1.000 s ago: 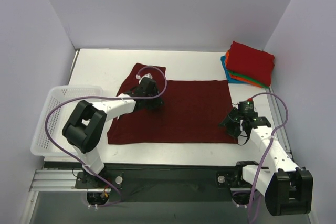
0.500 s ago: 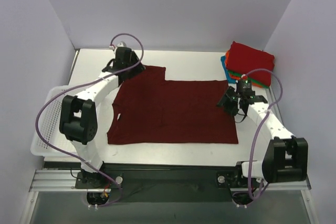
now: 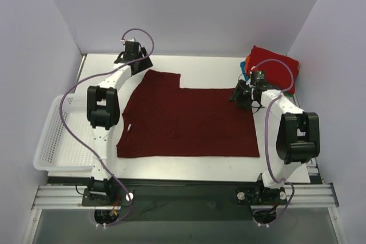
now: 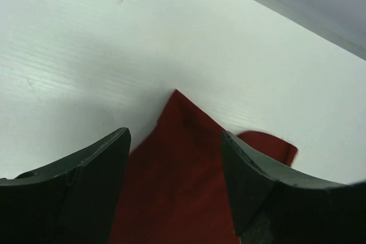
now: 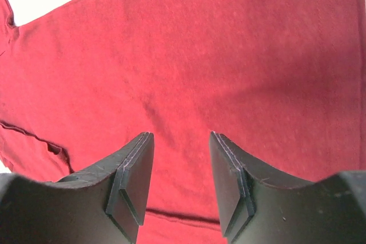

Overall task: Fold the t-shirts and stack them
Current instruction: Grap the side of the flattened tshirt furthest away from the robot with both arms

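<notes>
A dark maroon t-shirt (image 3: 189, 121) lies spread flat across the middle of the table. My left gripper (image 3: 140, 64) is stretched to its far left sleeve. In the left wrist view the left gripper (image 4: 174, 134) is open, and the sleeve's pointed corner (image 4: 183, 141) lies on the table between the fingers, unheld. My right gripper (image 3: 241, 94) hovers at the shirt's far right corner. Its fingers (image 5: 132, 170) stand apart over flat cloth (image 5: 189, 55) and a hem, so this right gripper (image 5: 180, 135) is open and grips nothing. Folded t-shirts (image 3: 271, 67) are stacked at the back right, a red one on top.
A white mesh basket (image 3: 57, 135) sits at the table's left edge beside the left arm. Walls close in the table on the left, the back and the right. The stack of folded shirts lies just behind the right gripper.
The left arm swung from the shirt's middle to the far left sleeve and its jaws opened wider. The right arm reached from the near right corner up to the far right corner.
</notes>
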Robot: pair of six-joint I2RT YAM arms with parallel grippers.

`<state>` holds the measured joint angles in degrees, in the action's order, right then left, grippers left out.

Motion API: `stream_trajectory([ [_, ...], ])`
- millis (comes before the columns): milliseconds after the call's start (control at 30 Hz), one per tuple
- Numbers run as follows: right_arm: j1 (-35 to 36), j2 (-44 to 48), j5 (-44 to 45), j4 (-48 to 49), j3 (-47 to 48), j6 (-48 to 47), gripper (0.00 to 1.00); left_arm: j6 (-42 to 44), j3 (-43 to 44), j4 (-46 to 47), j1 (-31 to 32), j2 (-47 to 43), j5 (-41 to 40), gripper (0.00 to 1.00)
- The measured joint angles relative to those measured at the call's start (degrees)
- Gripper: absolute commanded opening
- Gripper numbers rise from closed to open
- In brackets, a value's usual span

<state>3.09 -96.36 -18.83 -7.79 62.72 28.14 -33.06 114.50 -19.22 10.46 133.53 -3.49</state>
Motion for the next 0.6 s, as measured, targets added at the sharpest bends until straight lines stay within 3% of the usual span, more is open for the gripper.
stream_trajectory([
  [200, 0.00, -2.16, -1.18, 1.07, 0.83, -0.79, 0.44, 1.84, 10.97, -3.48, -2.43, 11.82, 3.72, 0.75],
  [333, -0.02, -2.89, -1.42, 1.75, 1.16, -0.83, 0.44, 1.99, 14.27, -3.58, -2.71, 13.40, 6.64, 0.73],
  [600, -0.74, -5.05, -1.55, 2.82, 1.84, -0.68, 0.44, 0.98, 14.21, -3.89, -2.34, 13.92, 11.80, 0.56],
])
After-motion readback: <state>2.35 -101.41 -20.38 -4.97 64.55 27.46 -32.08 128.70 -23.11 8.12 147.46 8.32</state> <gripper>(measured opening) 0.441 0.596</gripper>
